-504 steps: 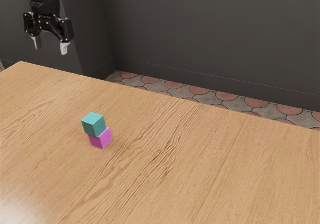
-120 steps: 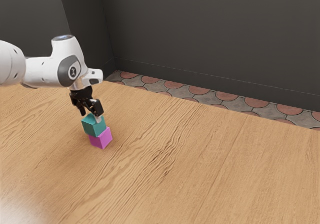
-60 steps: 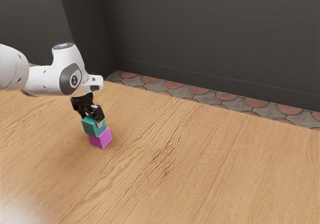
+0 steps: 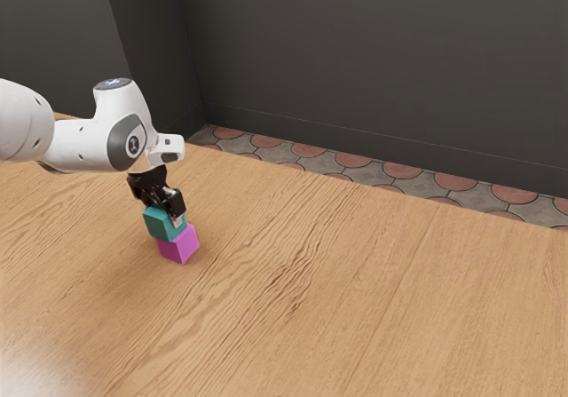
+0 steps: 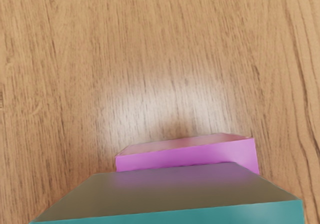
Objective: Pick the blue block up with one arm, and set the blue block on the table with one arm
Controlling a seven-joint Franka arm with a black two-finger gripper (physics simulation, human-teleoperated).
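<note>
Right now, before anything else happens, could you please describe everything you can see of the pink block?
The pink block is a small, plain cube, bright magenta-pink, with flat, unmarked faces and crisp edges; it looks smooth, perhaps plastic or painted, and undamaged. It sits flat on the wooden table, turned so that the exterior view shows two of its sides. The blue block is stacked above it, off-centre, apparently resting on it, hiding part of it and leaving a strip of its top bare.

The top block (image 4: pixel 161 226) sits on the btm block (image 4: pixel 180 246), a bit toward the ext. view's left, w/ both above the table (image 4: pixel 355 290).
</note>
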